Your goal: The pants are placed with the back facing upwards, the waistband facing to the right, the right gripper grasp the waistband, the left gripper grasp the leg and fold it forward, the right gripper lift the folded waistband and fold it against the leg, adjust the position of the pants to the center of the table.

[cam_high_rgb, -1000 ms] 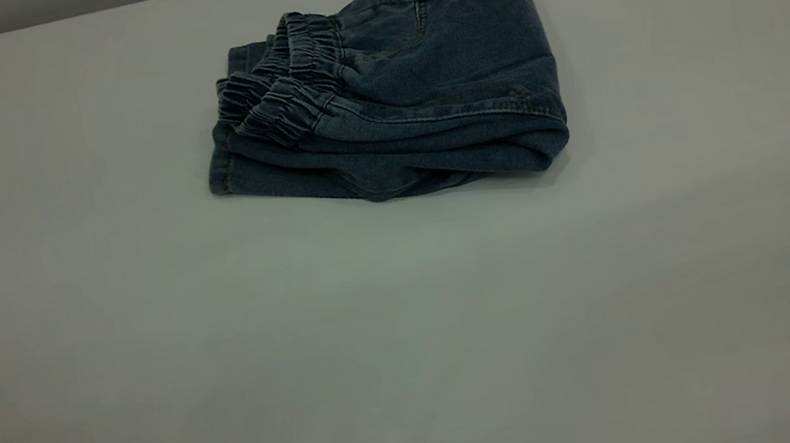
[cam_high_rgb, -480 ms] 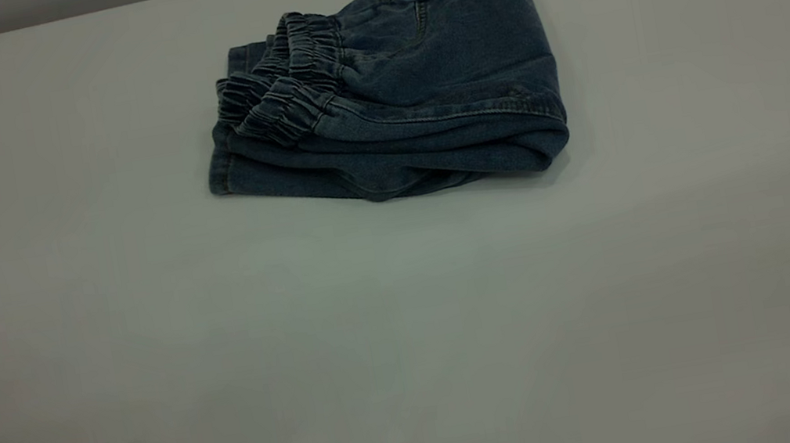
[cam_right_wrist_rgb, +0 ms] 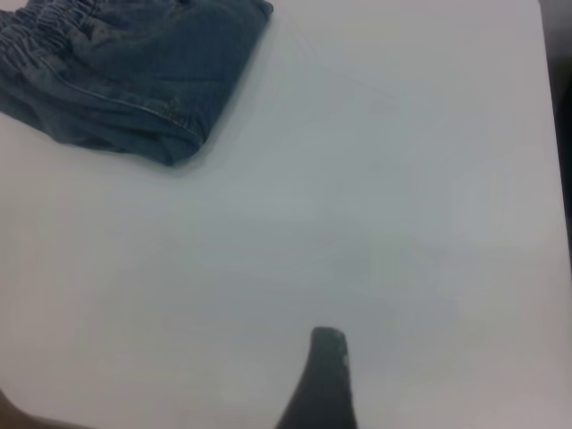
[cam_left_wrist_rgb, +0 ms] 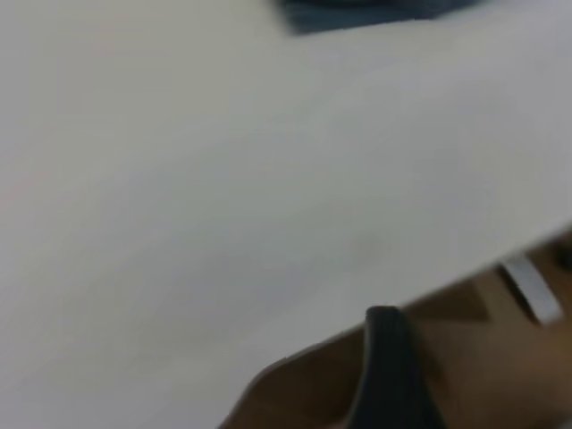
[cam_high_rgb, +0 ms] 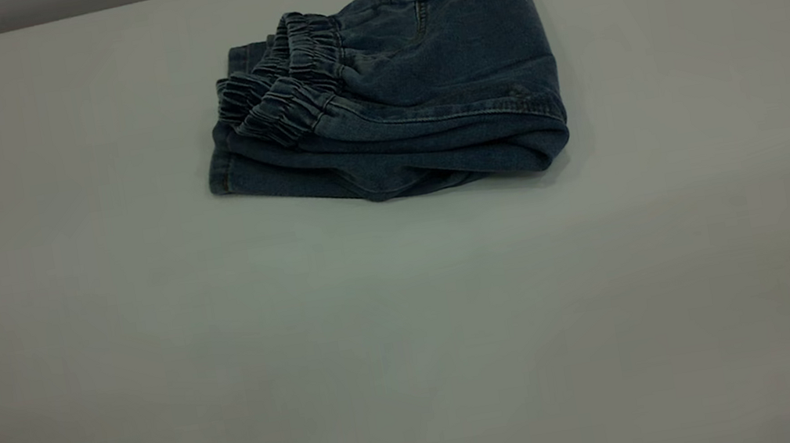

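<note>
In the exterior view we see the pants (cam_high_rgb: 382,93) lying folded on the pale counter (cam_high_rgb: 412,330), in the far half of the surface and roughly midway between its left and right sides. The gathered elastic waistband (cam_high_rgb: 286,84) sits on top of the bundle toward its left end, and the smooth fold forms the right end. A leg hem (cam_high_rgb: 221,174) shows at the lower left corner, underneath the upper layers. Neither arm appears in this view. In the left wrist view we see a single dark fingertip of the left hand (cam_left_wrist_rgb: 386,357) at the counter's near edge, over a brown surface beyond that edge; a dark sliver of the pants (cam_left_wrist_rgb: 366,12) appears far off across the bare counter. We cannot tell whether the left hand is apart or together, since only one finger shows. In the right wrist view we see one dark fingertip of the right hand (cam_right_wrist_rgb: 326,375) above bare counter, well apart from the pants (cam_right_wrist_rgb: 125,71), which lie at the far corner of the picture with the waistband gathers just visible. We cannot tell the right hand's state either.
</note>
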